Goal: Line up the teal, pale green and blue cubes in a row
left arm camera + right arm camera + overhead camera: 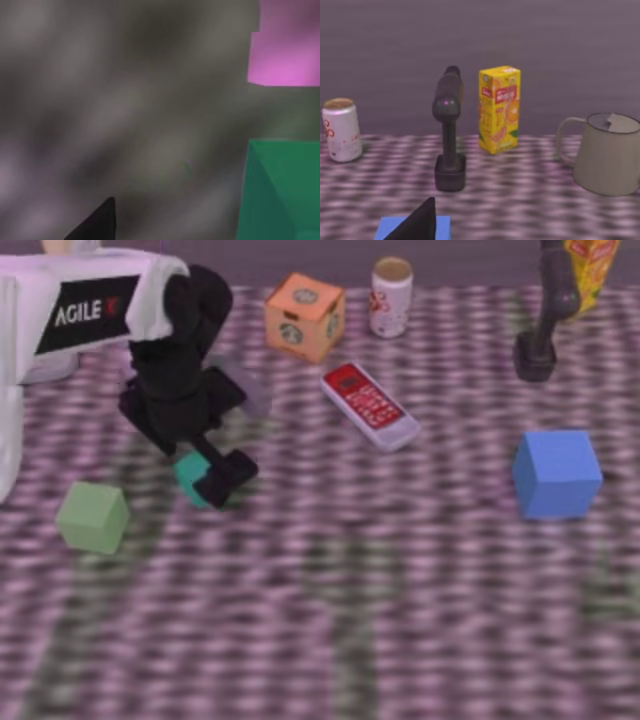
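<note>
While we are working from above: our left gripper is sitting low on the table's left half, its dark fingers closing around the teal cube, which is showing only at its left edge.
Top view, pale green cube: lying just left of and slightly below the teal one, apart from it.
Top view, blue cube: resting well apart at the table's right side.
Top view, counts: we are seeing three cubes, one orange box, one can, one red remote.
Top view, textures: the cubes are looking plain and matte; the tablecloth is showing a purple woven pattern.
Left wrist view: the teal cube is filling one corner, well to the right of one dark fingertip; the grip itself is lying outside this view.
Right wrist view: we are seeing only one dark fingertip of our right gripper, so we cannot tell how wide it is standing; the blue cube is peeking out just behind it.
Right wrist view, counts: one can, one dark drill standing upright, one yellow juice carton, one grey mug are standing farther off.
</note>
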Available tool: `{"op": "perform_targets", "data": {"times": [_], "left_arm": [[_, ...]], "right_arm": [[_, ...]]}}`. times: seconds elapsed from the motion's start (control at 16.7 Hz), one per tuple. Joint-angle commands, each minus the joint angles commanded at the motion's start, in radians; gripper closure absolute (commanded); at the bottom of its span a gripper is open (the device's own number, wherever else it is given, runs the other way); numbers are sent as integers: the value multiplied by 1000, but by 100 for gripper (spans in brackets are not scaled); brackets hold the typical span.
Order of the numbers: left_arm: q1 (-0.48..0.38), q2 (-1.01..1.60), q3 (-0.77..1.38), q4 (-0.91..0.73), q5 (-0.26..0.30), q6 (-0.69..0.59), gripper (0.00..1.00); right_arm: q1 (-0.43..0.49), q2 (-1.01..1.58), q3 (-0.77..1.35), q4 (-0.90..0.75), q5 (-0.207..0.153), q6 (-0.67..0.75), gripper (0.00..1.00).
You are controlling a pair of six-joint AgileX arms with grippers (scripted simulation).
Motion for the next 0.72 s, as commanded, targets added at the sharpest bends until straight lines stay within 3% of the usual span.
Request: {"op": "perform_targets", "data": {"times": [0.36,0.72], "left_arm": [[0,22,-34,47,0,1,0],[0,22,-34,47,0,1,45]], "right_arm": [[0,0,0,0,0,0,0],[0,0,0,0,0,0,0]]}}
